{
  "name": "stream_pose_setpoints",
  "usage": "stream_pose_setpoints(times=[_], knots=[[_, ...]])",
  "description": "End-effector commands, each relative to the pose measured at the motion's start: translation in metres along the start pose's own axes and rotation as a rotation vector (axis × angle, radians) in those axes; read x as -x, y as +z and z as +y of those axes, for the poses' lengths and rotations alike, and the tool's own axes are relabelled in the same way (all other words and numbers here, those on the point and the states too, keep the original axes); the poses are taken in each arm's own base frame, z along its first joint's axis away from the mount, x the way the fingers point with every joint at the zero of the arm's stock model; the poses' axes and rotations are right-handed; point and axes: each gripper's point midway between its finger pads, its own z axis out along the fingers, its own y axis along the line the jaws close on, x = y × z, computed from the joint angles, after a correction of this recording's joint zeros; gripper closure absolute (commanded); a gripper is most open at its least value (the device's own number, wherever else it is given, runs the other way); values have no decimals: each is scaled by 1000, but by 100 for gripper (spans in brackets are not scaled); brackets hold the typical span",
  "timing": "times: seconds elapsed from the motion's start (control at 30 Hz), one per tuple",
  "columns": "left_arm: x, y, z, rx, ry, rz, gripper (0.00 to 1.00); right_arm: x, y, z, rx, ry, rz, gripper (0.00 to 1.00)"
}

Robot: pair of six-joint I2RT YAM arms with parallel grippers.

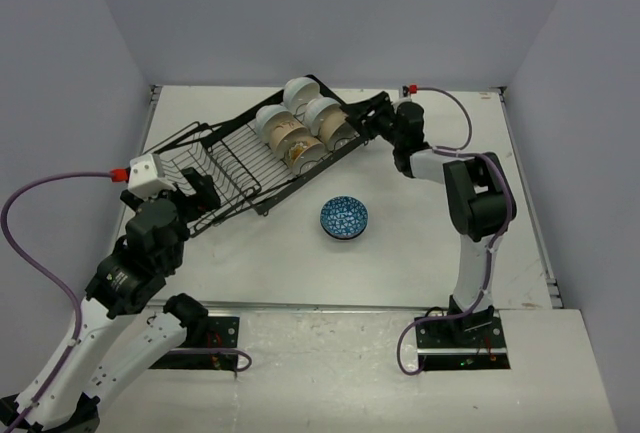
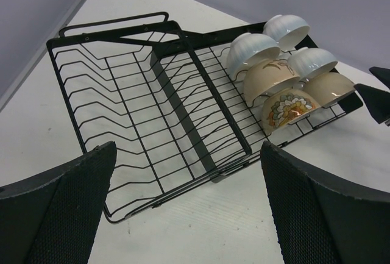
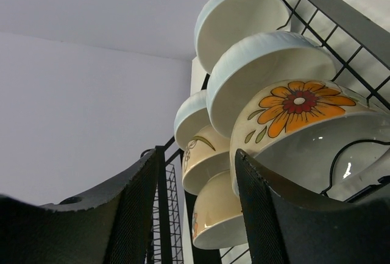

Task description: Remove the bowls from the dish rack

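Ceramic flowered bowl (image 3: 304,117) was seen just beyond the half-closed right pincer (image 3: 198,166), hold unclear; rim best pinched squarely.

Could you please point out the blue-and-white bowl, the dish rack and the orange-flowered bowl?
Blue-and-white patterned round ceramic bowl (image 1: 344,217): top external view, on its inside.
Long black wire dish rack (image 2: 183,113): left wrist view, on its central divider bar.
Beige ceramic bowl with orange flower (image 3: 298,101): right wrist view, on its painted outer wall.
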Motion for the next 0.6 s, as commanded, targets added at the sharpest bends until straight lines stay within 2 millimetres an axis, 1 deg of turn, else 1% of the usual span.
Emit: stream_pose_setpoints(times=[0.0, 0.1, 0.13, 0.17, 0.2, 0.23, 0.27, 0.3, 0.33, 0.37, 0.43, 0.47, 0.53, 0.57], knots=[[8, 2, -5, -21, 6, -31, 0, 2, -6, 0, -29, -12, -42, 45], [7, 3, -5, -21, 12, -27, 0, 2, -10, 3, -13, -16, -49, 45], [7, 3, -6, -24, 13, -26, 0, 2, -11, 7, 3, -20, -50, 45], [6, 4, -6, -25, 16, -22, 0, 3, -12, 15, 40, -32, -55, 46], [7, 5, -7, -29, 18, -26, 0, 0, -13, 22, 75, -43, -33, 47], [4, 6, -10, -44, 25, -14, 0, -3, -12, 24, 97, -48, -18, 48], [2, 7, -12, -50, 28, -10, 0, 0, -10, 40, 161, -72, -13, 51], [2, 9, -11, -49, 31, -6, 0, -3, -8, 42, 176, -70, 20, 51], [0, 9, -13, -59, 36, 5, 0, -4, -4, 36, 167, -44, 30, 52], [0, 10, -13, -58, 34, 7, 0, -1, -2, 39, 176, -41, 27, 52], [-2, 10, -14, -61, 37, 12, 0, 3, 1, 35, 166, -35, 20, 51], [-1, 10, -14, -64, 34, 10, 0, 4, 1, 32, 154, -38, 17, 51], [-2, 10, -14, -69, 34, 7, 0, 6, -1, 32, 144, -61, -3, 51], [-1, 10, -14, -72, 35, 4, 0, 7, -6, 35, 136, -66, -7, 51]])
